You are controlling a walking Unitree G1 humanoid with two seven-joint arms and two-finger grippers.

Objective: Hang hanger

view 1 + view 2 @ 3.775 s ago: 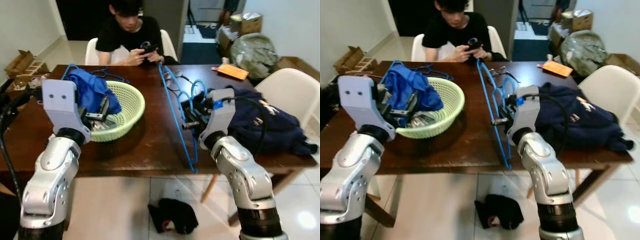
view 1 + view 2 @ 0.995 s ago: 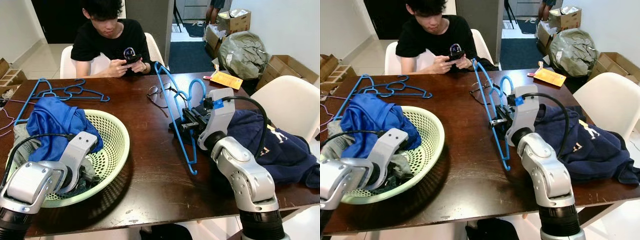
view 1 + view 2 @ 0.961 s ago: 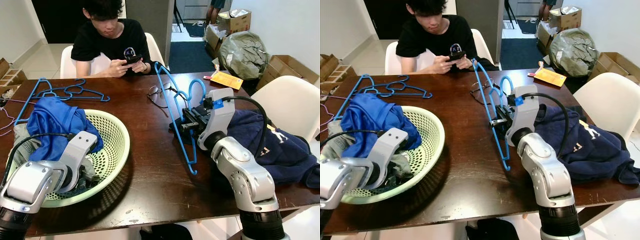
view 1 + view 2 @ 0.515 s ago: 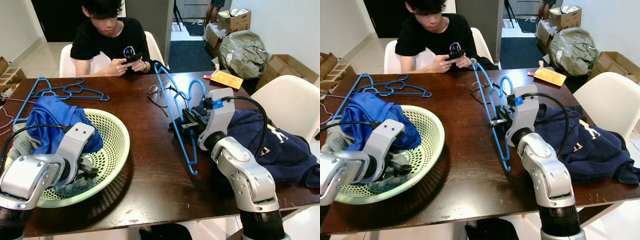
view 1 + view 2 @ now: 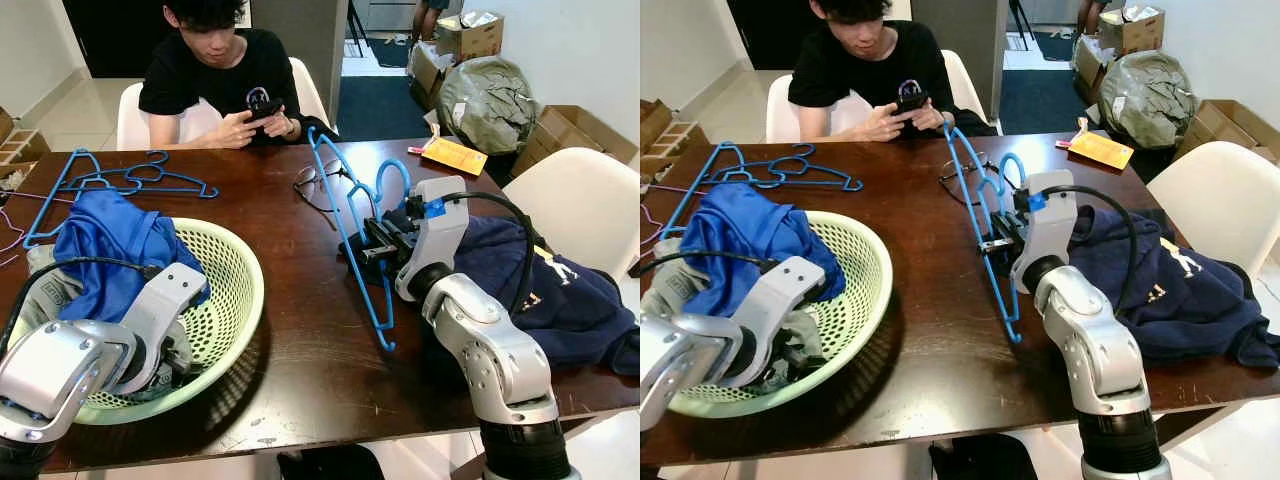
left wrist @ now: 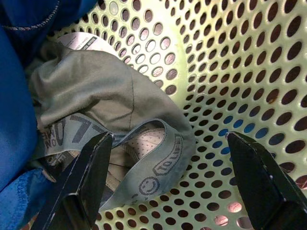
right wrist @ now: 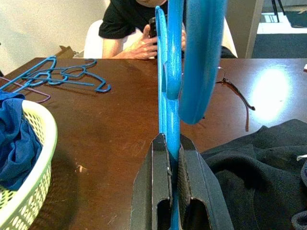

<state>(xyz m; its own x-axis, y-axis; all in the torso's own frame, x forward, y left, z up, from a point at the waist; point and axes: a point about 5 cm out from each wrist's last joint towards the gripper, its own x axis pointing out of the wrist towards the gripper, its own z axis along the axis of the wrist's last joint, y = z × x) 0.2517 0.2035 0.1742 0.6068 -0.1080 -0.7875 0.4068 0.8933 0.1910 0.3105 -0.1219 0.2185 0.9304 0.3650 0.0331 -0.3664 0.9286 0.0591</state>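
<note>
Dark wooden table (image 5: 300, 300) seen from above, with a person (image 5: 215, 75) seated at the far side holding a phone. Right gripper (image 7: 172, 158) raised over the middle of the table, black fingers pressed together and clamped on a blue hanger (image 5: 352, 235), held on edge with its hook curling upward. Just to the right, a dark navy garment (image 5: 540, 290) heaped on the table beside a white chair (image 5: 575, 190). Left gripper (image 6: 168, 167) down inside a pale green basket (image 5: 235, 300) on the left of the table, fingers spread wide apart above a grey-green garment (image 6: 100, 96) with printed trim, not touching it. Blue garment (image 5: 115, 250) draped over the basket's far rim. More blue hangers (image 5: 120, 180) lying flat at the far left corner, glasses (image 5: 315, 185) near the centre, an orange packet (image 5: 450, 155) at the far right
</note>
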